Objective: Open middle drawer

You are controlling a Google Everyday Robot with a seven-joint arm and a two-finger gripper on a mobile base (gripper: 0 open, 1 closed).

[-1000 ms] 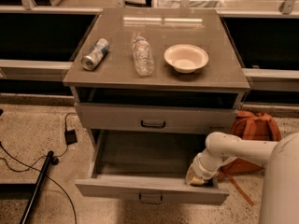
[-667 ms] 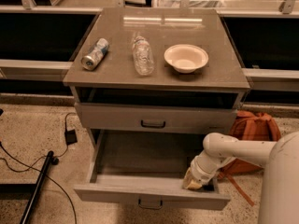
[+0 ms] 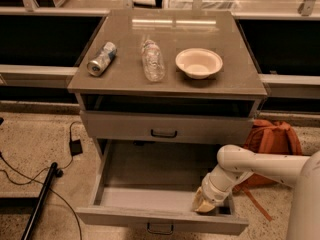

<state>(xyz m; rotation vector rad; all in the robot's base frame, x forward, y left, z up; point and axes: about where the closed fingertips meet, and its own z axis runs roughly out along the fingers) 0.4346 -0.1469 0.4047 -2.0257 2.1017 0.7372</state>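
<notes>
The middle drawer (image 3: 120, 219) is pulled far out of the cabinet, and its inside shows empty. It has a low front with a small dark bar handle (image 3: 160, 229) at the centre. My gripper (image 3: 204, 205), on the end of the white arm (image 3: 250, 166), reaches down from the right into the drawer's front right corner. It sits just behind the front panel. The taller-fronted drawer (image 3: 125, 126) above it is closed. The lowest drawer is hidden beneath the open one.
On the cabinet top lie a can (image 3: 101, 59), a clear plastic bottle (image 3: 152, 60) and a white bowl (image 3: 198, 62). An orange backpack (image 3: 272, 139) leans on the floor to the right. A black pole (image 3: 42, 196) and a cable with an adapter (image 3: 75, 146) lie on the left.
The middle drawer has slid further out toward the camera. My gripper has moved with it, staying at its front right corner.
</notes>
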